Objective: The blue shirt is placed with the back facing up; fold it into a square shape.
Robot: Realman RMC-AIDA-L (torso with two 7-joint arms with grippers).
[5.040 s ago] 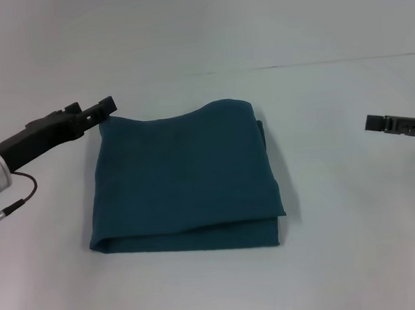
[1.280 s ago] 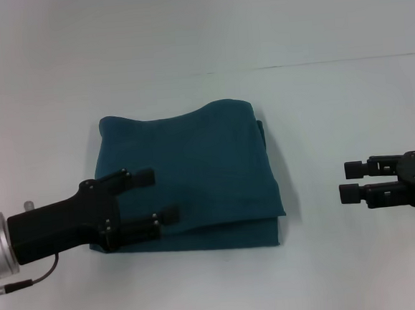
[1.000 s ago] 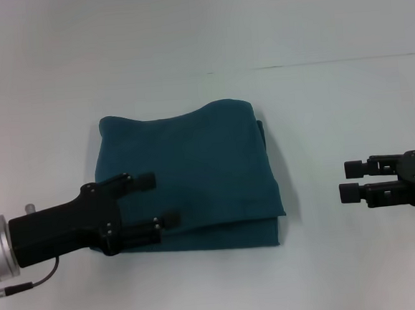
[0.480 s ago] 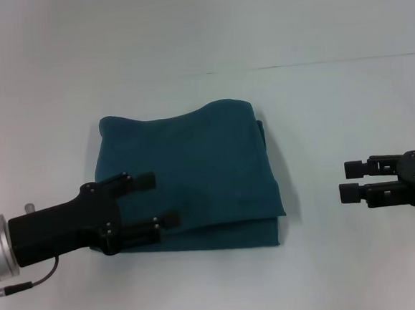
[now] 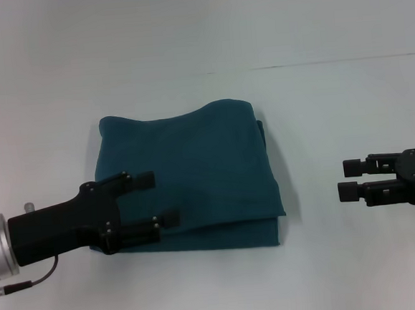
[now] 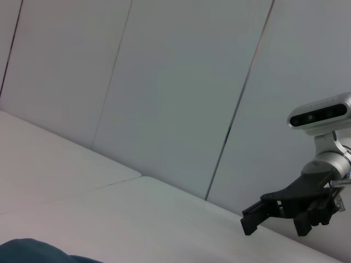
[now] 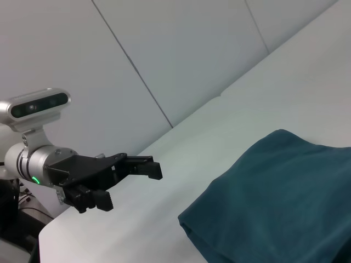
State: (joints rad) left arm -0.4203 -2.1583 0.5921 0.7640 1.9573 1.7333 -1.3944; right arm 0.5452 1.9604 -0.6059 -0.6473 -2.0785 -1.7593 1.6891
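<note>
On the white counter the blue shirt lies folded, nearly square. Left gripper hangs over its near left corner, right gripper well apart, both jaws spread, empty. A low sweep could snag the layers and undo the fold.

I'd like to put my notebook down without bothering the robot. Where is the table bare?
Bare table lies between the folded blue shirt and the open right gripper, along the far side beyond the shirt, and along the near edge. The crowded part is the shirt's near-left corner, where the open left gripper hangs over the cloth.
</note>
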